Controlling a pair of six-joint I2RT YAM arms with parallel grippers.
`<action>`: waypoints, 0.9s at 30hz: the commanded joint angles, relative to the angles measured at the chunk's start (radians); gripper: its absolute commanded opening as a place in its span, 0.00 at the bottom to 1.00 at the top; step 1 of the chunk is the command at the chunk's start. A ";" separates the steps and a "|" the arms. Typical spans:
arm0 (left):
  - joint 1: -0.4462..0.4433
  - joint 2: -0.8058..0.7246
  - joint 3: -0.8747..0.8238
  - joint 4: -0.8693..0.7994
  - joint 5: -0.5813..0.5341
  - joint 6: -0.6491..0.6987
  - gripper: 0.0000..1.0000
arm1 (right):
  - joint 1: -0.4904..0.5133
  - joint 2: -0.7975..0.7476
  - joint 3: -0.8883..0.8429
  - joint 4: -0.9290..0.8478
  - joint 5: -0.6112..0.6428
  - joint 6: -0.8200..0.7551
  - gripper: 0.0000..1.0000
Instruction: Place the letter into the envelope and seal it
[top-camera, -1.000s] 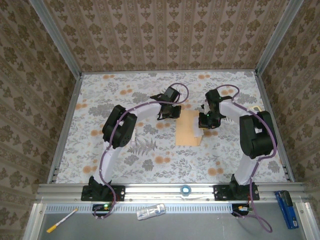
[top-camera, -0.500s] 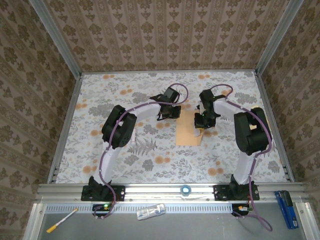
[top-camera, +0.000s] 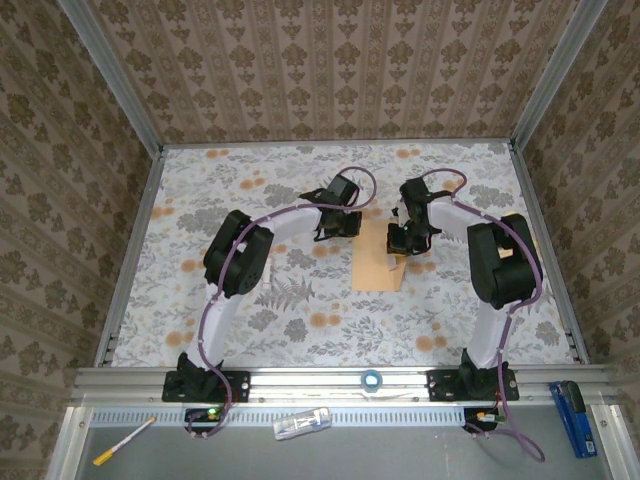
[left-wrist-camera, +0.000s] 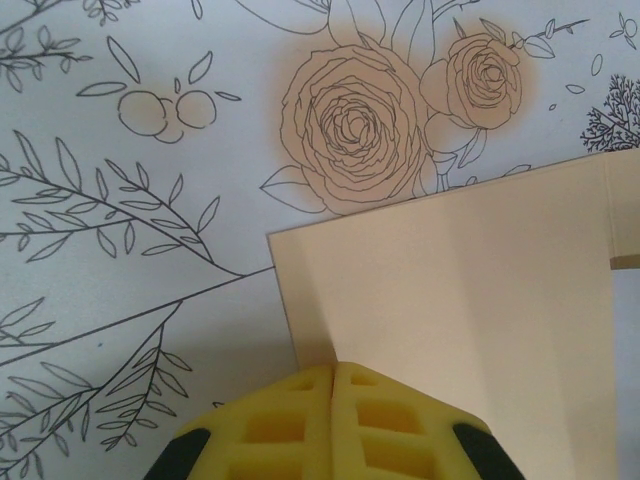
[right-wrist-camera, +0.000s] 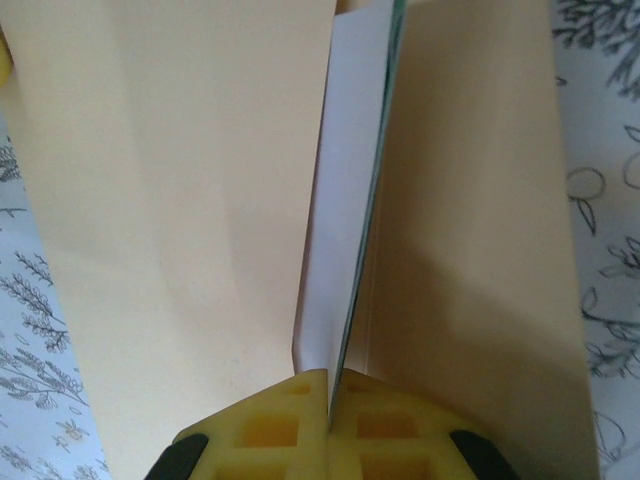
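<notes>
A: Left first. Any change?

B: No. Left tool (left-wrist-camera: 332, 372) holds the same spot as a second ago, at the far left corner of the envelope (left-wrist-camera: 460, 300). Yellow fingers are pressed together and the envelope's edge runs in between them. I read that as pinching the envelope to steady it on the table (top-camera: 250, 180).

A: The envelope itself?

B: Flat on the table between the two tools, same place as before.

A: Right side?

B: That's the change. Right tool (right-wrist-camera: 328, 378) has slid left over the last second, and is now over the envelope's right side, about midway down. Barely any shift in the last half second.

A: Meaning?

B: Insertion looks underway, and the tool is probably slowing as the sheet meets the opening. Sealing not started.

A: Right tool state, and the letter?

B: Fingers closed tight, pinching the letter (right-wrist-camera: 345, 200) by its near edge. The sheet stands edge-on with its green border showing. It sits in the gap between the envelope's two tan layers and runs straight out from the fingertips. How deep it's in, can't tell.
</notes>
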 joint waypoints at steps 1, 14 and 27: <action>-0.006 0.016 -0.038 -0.085 0.006 -0.012 0.00 | 0.001 0.030 -0.015 0.045 -0.049 0.015 0.00; -0.005 0.016 -0.042 -0.086 0.008 -0.014 0.00 | -0.041 -0.027 -0.022 -0.013 0.020 -0.004 0.07; -0.005 0.016 -0.045 -0.087 0.010 -0.014 0.00 | -0.059 -0.042 -0.037 -0.002 0.015 0.009 0.17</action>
